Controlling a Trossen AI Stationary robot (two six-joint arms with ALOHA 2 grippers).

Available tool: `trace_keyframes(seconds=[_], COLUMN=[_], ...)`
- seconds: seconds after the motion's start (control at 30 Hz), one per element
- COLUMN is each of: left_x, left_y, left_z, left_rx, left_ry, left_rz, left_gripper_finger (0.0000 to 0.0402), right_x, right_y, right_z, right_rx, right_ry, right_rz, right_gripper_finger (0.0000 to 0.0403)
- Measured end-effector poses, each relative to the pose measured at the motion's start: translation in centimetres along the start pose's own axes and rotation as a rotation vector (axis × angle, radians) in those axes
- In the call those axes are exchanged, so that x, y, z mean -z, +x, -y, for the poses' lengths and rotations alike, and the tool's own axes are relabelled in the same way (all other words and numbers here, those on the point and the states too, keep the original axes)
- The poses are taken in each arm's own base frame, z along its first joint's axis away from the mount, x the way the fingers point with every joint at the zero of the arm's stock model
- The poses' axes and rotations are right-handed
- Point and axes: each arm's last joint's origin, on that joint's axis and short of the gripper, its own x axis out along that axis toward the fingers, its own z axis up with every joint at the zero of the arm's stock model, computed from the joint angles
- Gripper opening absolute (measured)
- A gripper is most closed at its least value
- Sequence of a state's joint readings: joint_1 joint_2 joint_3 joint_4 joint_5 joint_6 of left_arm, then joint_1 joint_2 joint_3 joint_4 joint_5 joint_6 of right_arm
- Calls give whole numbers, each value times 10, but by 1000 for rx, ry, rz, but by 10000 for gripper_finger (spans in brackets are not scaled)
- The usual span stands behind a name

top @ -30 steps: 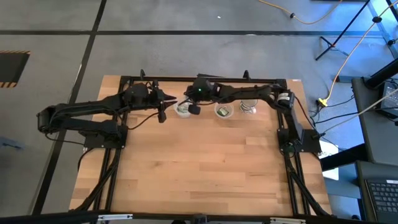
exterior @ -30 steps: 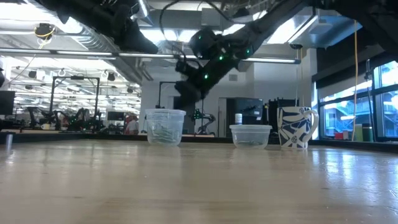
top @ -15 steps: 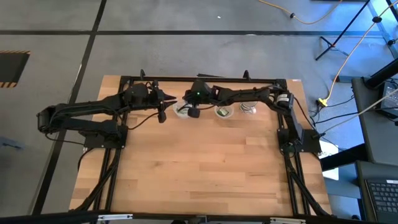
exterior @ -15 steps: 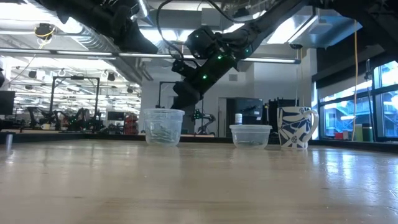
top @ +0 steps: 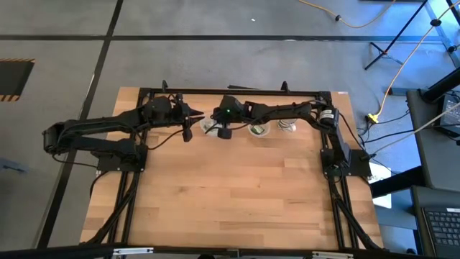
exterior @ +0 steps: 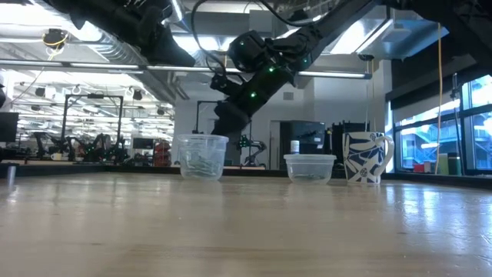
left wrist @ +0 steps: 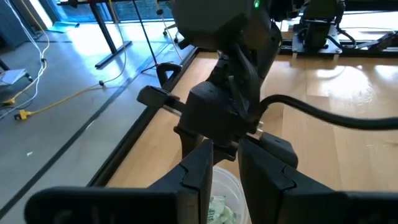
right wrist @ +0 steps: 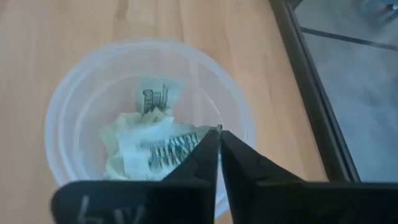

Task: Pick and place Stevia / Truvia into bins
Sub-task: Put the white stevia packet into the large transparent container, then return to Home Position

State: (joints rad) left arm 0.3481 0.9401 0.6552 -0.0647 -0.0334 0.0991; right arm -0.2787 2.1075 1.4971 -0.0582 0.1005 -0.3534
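Left claw (top: 187,132) waits just left of the left cup (exterior: 203,156), its fingers (left wrist: 198,177) a narrow gap apart, holding nothing. Right claw (right wrist: 217,149) hangs directly above that same cup (right wrist: 149,118), fingers nearly closed with only a sliver between them; a sachet's corner shows between the tips. Crumpled green-and-white sachets (right wrist: 146,146) lie in the cup bottom, straight below the right claw. Right of this cup on the bench (top: 230,187) stand a lower cup (exterior: 310,167) and a patterned mug (exterior: 367,156).
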Motion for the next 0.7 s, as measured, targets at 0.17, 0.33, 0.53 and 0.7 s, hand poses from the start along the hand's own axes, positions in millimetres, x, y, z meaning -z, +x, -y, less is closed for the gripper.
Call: trace_keyframes(seconds=[0.17,0.33,0.53,0.7], left_x=[0,-1,-5,14], left_y=[0,-2,-22,-41], left_z=[0,-1,-1,0], left_rx=[-8,-29,2,-14], left_ry=[-25,-26,-33,-61], left_rz=[0,9,103,177], left_gripper_finger=[72,72,72,72], right_x=[2,-5,-31,-22], right_y=[0,-15,-70,-105], right_z=[-2,-3,6,4], right_rx=[-33,-17,-98,-190], right_ry=[-27,-3,55,75], right_rz=[-18,-38,3,40], right_gripper_finger=[74,123,135,133])
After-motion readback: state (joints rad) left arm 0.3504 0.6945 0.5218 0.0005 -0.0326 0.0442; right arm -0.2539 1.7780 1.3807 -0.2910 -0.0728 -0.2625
